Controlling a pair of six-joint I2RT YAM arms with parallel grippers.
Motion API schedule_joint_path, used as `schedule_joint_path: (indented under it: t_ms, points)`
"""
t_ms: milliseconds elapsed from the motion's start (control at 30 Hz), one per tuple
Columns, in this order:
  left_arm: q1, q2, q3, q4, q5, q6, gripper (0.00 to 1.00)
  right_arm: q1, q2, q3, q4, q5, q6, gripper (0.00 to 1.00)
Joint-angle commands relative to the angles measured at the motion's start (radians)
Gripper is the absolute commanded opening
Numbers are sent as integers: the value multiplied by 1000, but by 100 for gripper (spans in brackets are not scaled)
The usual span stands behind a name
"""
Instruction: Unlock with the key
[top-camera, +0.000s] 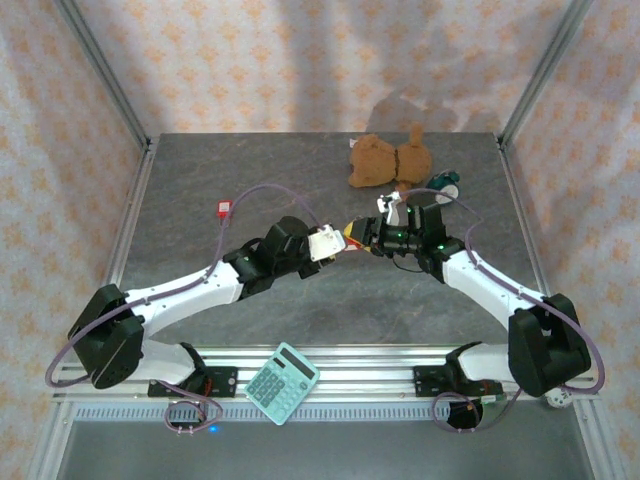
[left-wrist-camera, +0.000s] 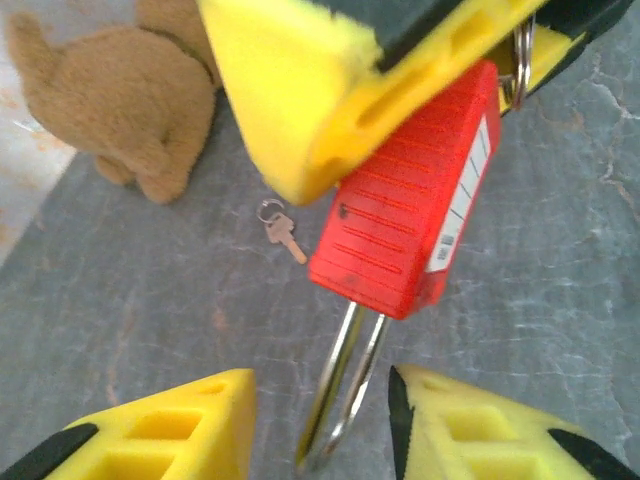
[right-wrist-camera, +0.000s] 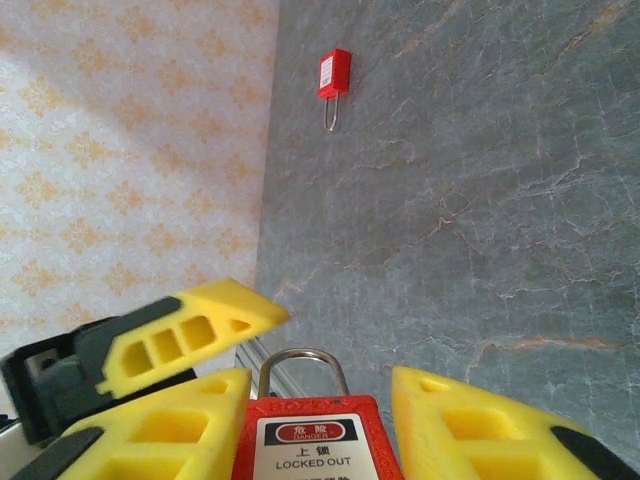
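Note:
My right gripper (right-wrist-camera: 320, 385) is shut on the body of a red padlock (right-wrist-camera: 315, 440) labelled "LOCKED OUT", held above the table. The padlock (left-wrist-camera: 400, 230) points its steel shackle (left-wrist-camera: 345, 385) at my left gripper (left-wrist-camera: 320, 385). The left jaws stand either side of the shackle with a small gap on each side. A metal ring (left-wrist-camera: 521, 55) shows at the padlock's far end. A small key (left-wrist-camera: 284, 233) on a ring lies on the table past the padlock. Both grippers meet over the table's middle (top-camera: 355, 238).
A second red padlock (top-camera: 224, 209) lies at the table's left. A brown teddy bear (top-camera: 388, 160) and a small teal object (top-camera: 445, 182) sit at the back right. A teal calculator (top-camera: 282, 382) rests on the front rail.

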Motion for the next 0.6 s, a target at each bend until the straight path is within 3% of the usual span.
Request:
schedule_joint_path:
  t_ms: [0,567]
  points:
    - [11,6,36,-62,64,4,29,8,-36,-3,1,-15,-25,32]
    - [61,-40,-12,-13,82,-14,12,8,-62,-12,-22,7,-38,31]
